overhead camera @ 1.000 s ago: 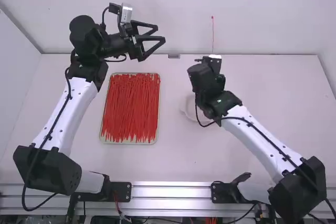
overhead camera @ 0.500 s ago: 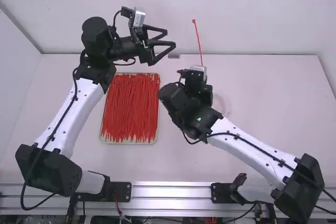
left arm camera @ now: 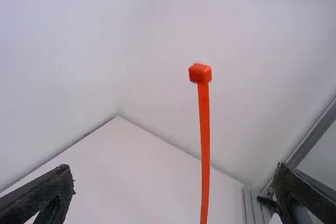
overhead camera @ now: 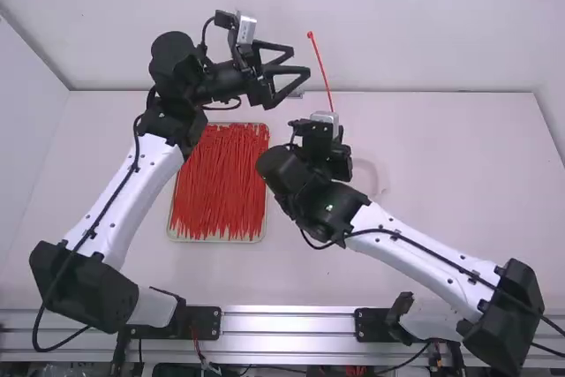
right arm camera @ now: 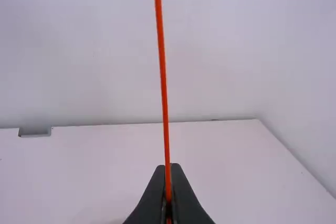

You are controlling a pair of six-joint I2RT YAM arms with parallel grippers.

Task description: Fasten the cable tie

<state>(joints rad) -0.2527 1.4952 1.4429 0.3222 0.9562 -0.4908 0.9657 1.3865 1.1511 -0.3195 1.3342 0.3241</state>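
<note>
Both arms have drawn closer together. The right claw point(right arm camera: 167, 171), pinched tight on the cable tie point(overhead camera: 320, 72), holds it upright with its head topmost, just beside the wide-spread left claw point(overhead camera: 301, 87), likely so the left can take the head end. Below the left claw sits a tray point(overhead camera: 170, 231) of spare ties point(overhead camera: 221, 178); only the held tie stands between the claws.

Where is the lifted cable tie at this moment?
In the high view the cable tie stands upright above the middle of the table, its lower end pinched in the right claw, just right of the open left claw.
</note>
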